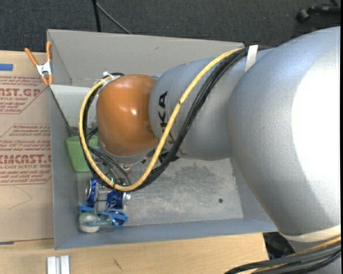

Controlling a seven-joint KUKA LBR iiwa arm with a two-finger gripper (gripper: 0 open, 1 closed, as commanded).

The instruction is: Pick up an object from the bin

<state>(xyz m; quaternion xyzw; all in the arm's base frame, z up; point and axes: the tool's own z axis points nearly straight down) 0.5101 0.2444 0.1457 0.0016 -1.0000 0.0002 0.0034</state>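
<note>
The big silver-grey robot arm (263,113) is extending into the grey metal bin (183,190) from the right, its orange domed wrist cover (126,116) hanging over the bin's left side. The gripper (111,173) beneath it is sitting just beside a pale green block (77,153) and above a small heap of blue-and-clear plastic pieces (103,207). Whether it is released or clenched cannot be told.

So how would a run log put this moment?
gripper: low, left in bin | near: green block, blue-and-clear thing | hold: unclear
</note>
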